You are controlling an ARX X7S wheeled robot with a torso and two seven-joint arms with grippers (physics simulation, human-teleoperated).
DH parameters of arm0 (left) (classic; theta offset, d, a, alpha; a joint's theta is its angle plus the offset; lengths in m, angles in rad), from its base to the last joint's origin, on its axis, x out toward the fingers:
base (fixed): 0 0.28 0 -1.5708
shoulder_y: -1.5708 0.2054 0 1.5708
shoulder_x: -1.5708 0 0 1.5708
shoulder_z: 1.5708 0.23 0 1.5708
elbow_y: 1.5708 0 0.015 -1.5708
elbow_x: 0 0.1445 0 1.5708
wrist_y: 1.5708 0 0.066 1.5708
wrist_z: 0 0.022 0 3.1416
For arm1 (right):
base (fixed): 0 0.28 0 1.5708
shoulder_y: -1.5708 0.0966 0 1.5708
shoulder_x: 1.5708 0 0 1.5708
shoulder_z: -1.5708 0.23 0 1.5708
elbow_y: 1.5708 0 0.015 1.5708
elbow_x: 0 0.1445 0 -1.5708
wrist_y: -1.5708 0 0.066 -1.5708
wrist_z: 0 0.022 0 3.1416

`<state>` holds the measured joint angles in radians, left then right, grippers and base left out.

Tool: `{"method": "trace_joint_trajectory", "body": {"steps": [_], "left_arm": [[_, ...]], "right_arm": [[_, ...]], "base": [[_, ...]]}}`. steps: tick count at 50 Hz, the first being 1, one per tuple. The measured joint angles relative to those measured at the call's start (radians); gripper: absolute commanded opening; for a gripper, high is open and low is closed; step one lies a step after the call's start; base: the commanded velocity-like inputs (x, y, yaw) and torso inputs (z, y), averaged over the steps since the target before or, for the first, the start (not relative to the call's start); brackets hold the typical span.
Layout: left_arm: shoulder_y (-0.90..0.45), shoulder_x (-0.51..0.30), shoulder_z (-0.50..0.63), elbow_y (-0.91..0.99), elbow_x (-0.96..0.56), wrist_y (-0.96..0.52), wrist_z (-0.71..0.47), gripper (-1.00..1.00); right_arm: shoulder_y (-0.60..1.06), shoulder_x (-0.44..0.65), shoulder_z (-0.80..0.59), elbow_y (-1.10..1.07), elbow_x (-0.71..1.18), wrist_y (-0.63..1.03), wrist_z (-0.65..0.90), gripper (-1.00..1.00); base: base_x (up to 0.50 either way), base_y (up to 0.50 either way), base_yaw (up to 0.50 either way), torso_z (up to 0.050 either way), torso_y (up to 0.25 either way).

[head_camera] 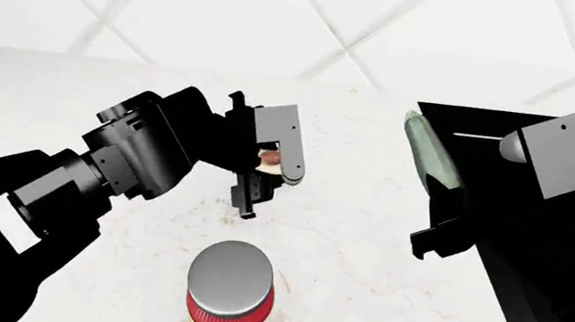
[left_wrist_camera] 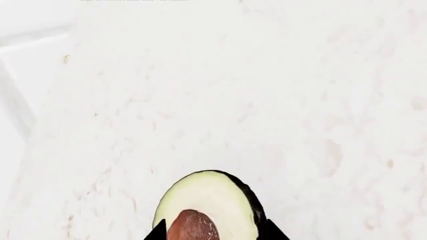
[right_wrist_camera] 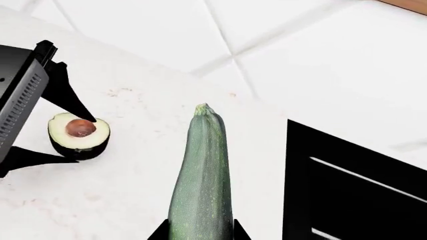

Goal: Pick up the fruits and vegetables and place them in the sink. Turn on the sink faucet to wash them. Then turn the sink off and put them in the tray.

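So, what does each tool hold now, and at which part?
The left tool grips the avocado half by its sides. The right tool grips the zucchini near one end, its other end pointing away.

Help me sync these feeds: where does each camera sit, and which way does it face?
Head: looks down on the counter; both arms show.
Left wrist: behind the left gripper, jaws around the avocado.
Right wrist: behind the right gripper, along the zucchini toward the back wall.
Shared: the right wrist view also shows the avocado.
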<state>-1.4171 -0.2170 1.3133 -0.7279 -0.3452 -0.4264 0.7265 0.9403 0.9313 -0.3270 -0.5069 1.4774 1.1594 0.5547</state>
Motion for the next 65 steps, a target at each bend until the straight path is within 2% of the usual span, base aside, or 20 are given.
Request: {"method": "trace_joint_trajectory", "body": {"steps": [11, 36, 52, 65], "left_arm": [[-0.005, -0.031, -0.006, 0.071, -0.002, -0.036, -0.018, -1.00], [-0.104, -0.188, -0.101, 0.394, -0.030, -0.173, -0.144, -1.00], [-0.147, -0.319, -0.165, 0.669, -0.084, -0.260, -0.184, -1.00], [-0.109, -0.465, -0.232, 0.945, -0.153, -0.342, -0.278, -1.00]], "right_arm": [[0.021, -0.001, -0.002, 0.000, 0.018, 0.007, 0.014, -1.00], [0.118, -0.025, -0.018, 0.001, 0.078, 0.040, 0.066, -1.00], [0.164, -0.033, -0.007, -0.023, 0.084, 0.028, 0.080, -1.00], [0.155, -0.001, 0.032, -0.070, 0.114, -0.004, 0.098, -1.00]], "base": [[0.00, 0.00, 0.00, 0.000, 0.000], [0.00, 0.00, 0.00, 0.000, 0.000], [0.00, 0.00, 0.00, 0.000, 0.001], [0.00, 0.00, 0.00, 0.000, 0.000]]}}
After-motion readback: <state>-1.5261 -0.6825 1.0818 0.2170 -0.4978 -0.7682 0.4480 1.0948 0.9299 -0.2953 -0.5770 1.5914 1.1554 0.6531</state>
